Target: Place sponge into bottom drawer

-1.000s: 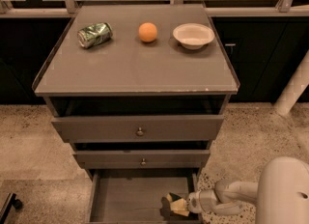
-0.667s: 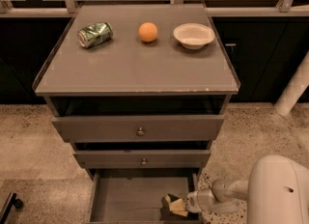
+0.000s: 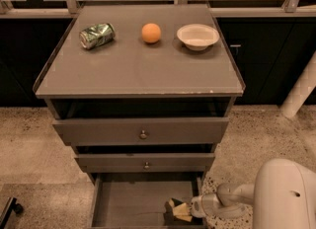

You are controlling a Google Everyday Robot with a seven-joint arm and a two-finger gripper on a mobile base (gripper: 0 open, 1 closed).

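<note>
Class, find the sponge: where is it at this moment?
In the camera view the sponge is at the bottom, right of centre, inside the open bottom drawer by its right wall, at the gripper reaching in from the right.

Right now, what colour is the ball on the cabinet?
The ball is orange, camera view; gripper in bottom drawer.

The dark pincer [image 3: 173, 212] on a white arm [image 3: 224, 205], low in the grey bottom drawer [image 3: 128, 206], is opening at the pale yellow sponge [image 3: 181, 210]. Well above it on the grey table [image 3: 138, 67]: green-silver can [image 3: 97, 35], orange ball [image 3: 151, 32], cream bowl [image 3: 197, 35].
</note>
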